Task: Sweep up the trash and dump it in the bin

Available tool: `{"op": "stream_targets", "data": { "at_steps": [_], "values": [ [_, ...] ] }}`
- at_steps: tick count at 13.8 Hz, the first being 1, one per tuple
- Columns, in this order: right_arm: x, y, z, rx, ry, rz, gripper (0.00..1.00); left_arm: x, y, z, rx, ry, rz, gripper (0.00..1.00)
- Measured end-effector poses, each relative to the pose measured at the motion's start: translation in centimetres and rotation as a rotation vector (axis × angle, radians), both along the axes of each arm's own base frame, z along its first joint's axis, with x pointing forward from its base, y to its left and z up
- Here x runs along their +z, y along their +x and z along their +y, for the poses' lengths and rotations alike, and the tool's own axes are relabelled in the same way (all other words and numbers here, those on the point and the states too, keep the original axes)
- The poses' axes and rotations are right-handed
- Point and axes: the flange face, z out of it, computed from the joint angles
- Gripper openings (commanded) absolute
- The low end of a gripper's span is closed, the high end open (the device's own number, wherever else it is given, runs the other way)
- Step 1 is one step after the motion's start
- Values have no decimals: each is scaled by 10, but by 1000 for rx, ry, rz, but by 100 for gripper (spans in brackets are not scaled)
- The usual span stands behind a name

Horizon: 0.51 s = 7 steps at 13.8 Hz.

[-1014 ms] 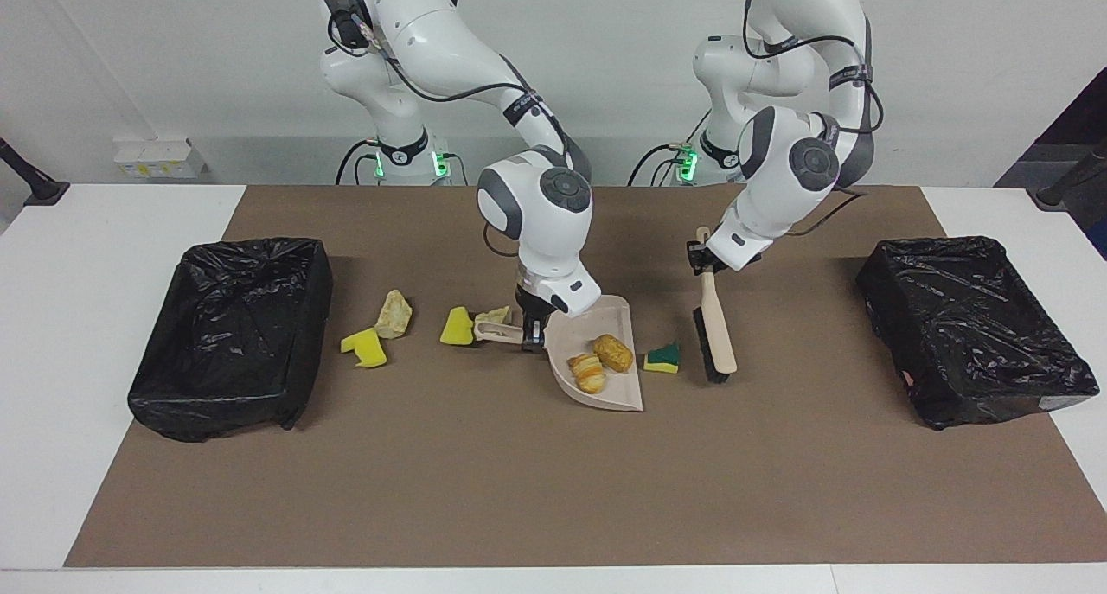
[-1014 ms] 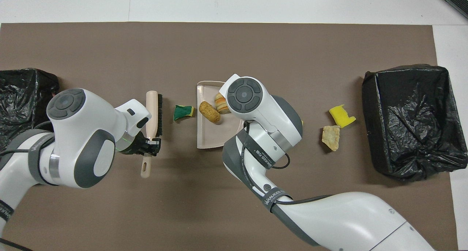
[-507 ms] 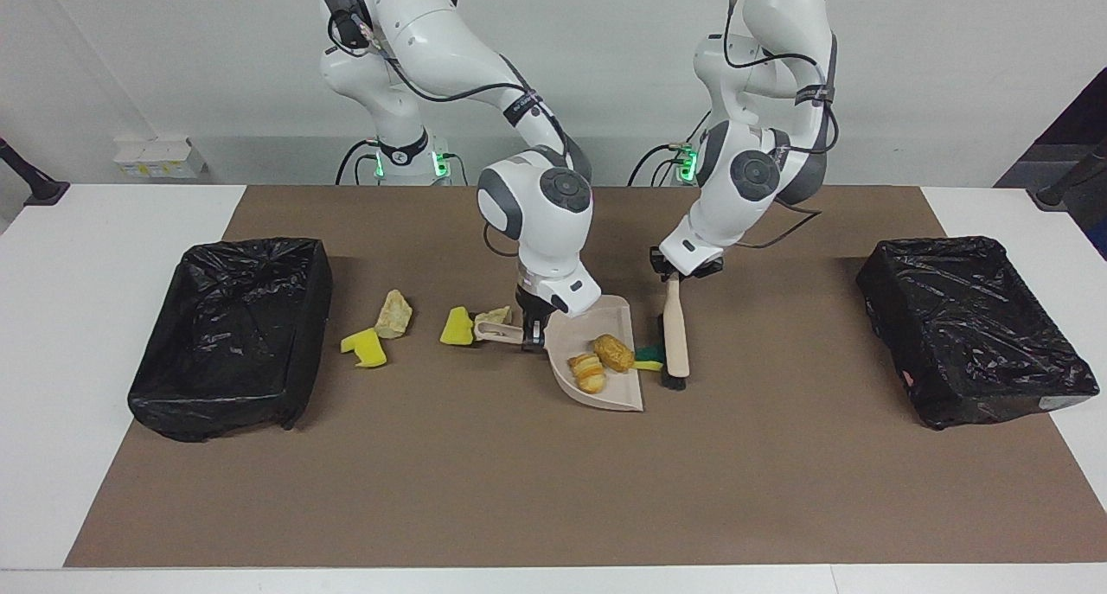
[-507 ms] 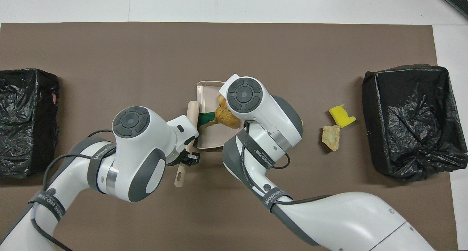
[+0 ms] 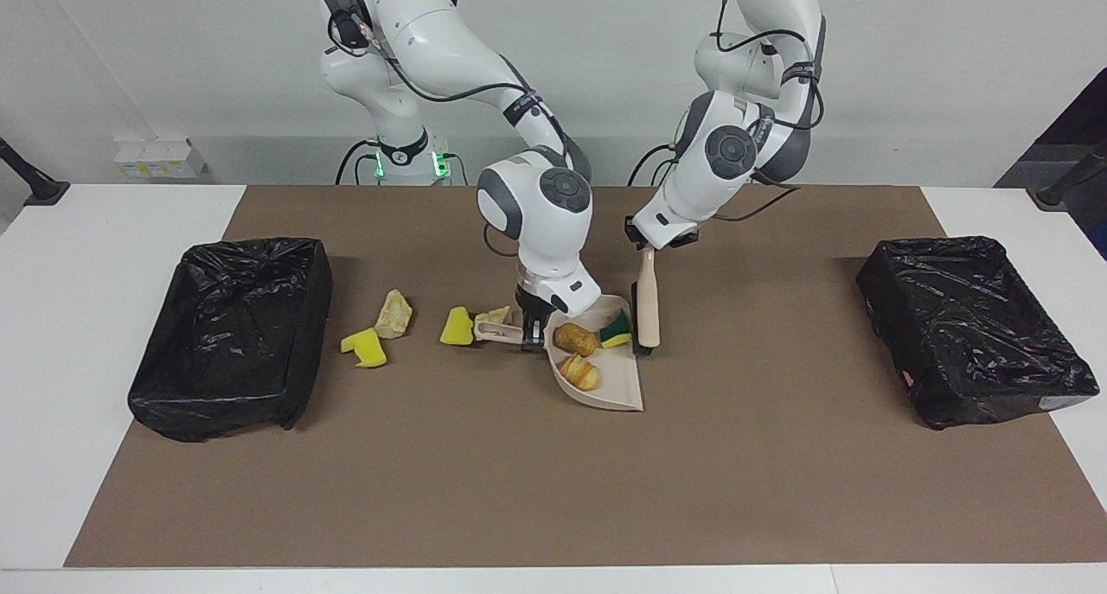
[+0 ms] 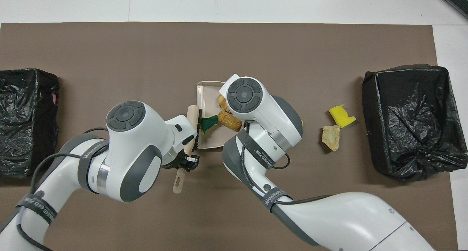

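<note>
My right gripper (image 5: 533, 326) is shut on the handle of the beige dustpan (image 5: 619, 388) (image 6: 206, 90), which rests on the brown mat. In the pan lie two bread rolls (image 5: 576, 340) (image 6: 229, 120) and a green-and-yellow sponge (image 5: 616, 330) (image 6: 208, 123). My left gripper (image 5: 662, 241) (image 6: 184, 161) is shut on the brush (image 5: 647, 309) (image 6: 192, 121), whose bristles stand at the pan's open edge. More trash lies on the mat toward the right arm's end: a yellow sponge (image 5: 456, 326) and a beige lump (image 5: 493, 316) by the pan's handle, then another lump (image 5: 393, 313) (image 6: 331, 137) and another sponge (image 5: 365, 348) (image 6: 342, 114).
A black-bagged bin (image 5: 233, 335) (image 6: 409, 119) stands at the right arm's end of the mat, and a second one (image 5: 977, 326) (image 6: 25, 119) at the left arm's end. The mat's edge (image 5: 553, 542) farthest from the robots borders white table.
The left arm swept the brush sideways to the dustpan and pushed the green-and-yellow sponge into it. One roll slid toward the handle end. The right arm held still.
</note>
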Motion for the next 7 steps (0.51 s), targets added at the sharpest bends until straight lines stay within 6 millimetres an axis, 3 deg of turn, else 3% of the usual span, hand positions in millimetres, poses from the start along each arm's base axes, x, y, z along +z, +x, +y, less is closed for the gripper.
{"op": "stream_targets", "data": {
  "at_steps": [3,7],
  "values": [
    [6,5,-9,-17,9,-8,0,19,0,2,17,-15,-29,0],
    [-1,1,-10,-8,37,-31,0,24,1,-4,44,-23,-59,0]
  ]
}}
